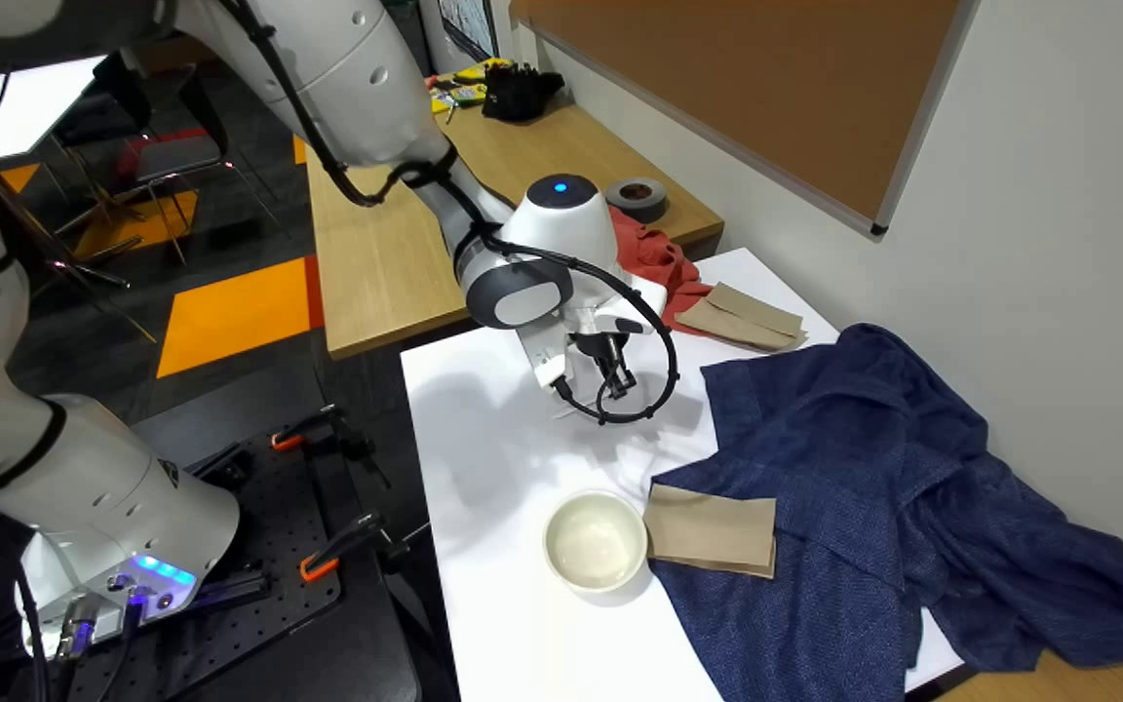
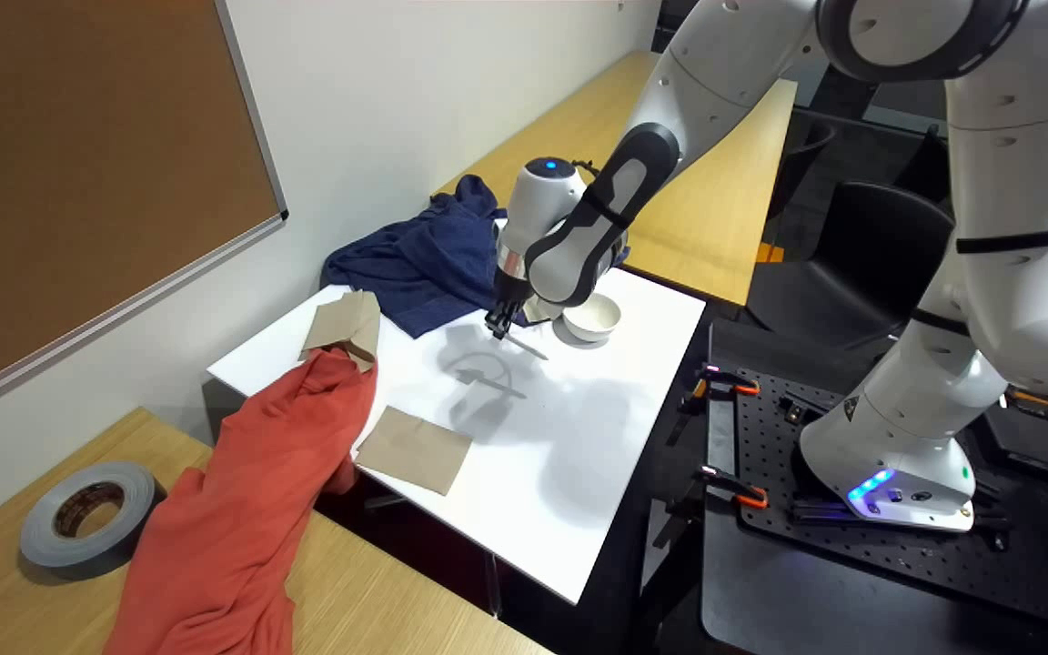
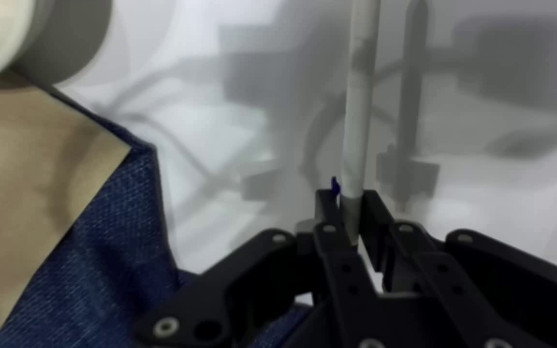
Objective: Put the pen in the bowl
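With the black Robotiq gripper (image 3: 351,208) narrowed, pinching the white pen (image 3: 359,96) near one end, leaving most of the shaft jutting free. Liable to swivel in the grip if knocked, through being held so far from the middle. Suspended above the white table (image 2: 524,509), apart from it, judging by the offset shadow (image 3: 412,82). Not yet over the cream-white bowl (image 1: 596,539): near, but off to the side in the wrist view, so likely to land on the table if released here. Apt to bridge the rim, or bounce and roll out, if lowered crosswise or dropped from too high. Watch the looped black cable (image 1: 673,369) beside the gripper: possibly low enough to brush the bowl and nudge it against the brown paper (image 1: 713,526) (touching or merely beside, hard to say) lying at least partly on the navy cloth (image 1: 834,458).
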{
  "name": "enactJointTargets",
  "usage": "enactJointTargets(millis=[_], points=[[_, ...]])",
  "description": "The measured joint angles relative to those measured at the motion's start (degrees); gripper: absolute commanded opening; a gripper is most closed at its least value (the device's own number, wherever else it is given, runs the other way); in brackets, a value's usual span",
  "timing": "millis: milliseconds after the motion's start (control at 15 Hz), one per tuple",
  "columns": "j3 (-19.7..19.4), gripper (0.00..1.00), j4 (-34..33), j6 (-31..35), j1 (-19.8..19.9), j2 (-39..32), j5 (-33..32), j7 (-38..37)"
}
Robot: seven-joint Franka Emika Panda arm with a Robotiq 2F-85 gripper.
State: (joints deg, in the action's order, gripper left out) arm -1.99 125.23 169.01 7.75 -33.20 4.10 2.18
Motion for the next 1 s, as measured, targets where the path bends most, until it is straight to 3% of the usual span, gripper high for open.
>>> enactJointTargets(millis=[400,733,1000], points=[[-9.52,0.04,3.83,4.32,-3.38,6.98,-0.03,-9.59],[-21.04,0.04,6.21,7.53,-9.86,7.34,0.05,-19.37],[-27.16,0.04,7.75,8.61,-13.52,6.21,2.53,-25.63]])
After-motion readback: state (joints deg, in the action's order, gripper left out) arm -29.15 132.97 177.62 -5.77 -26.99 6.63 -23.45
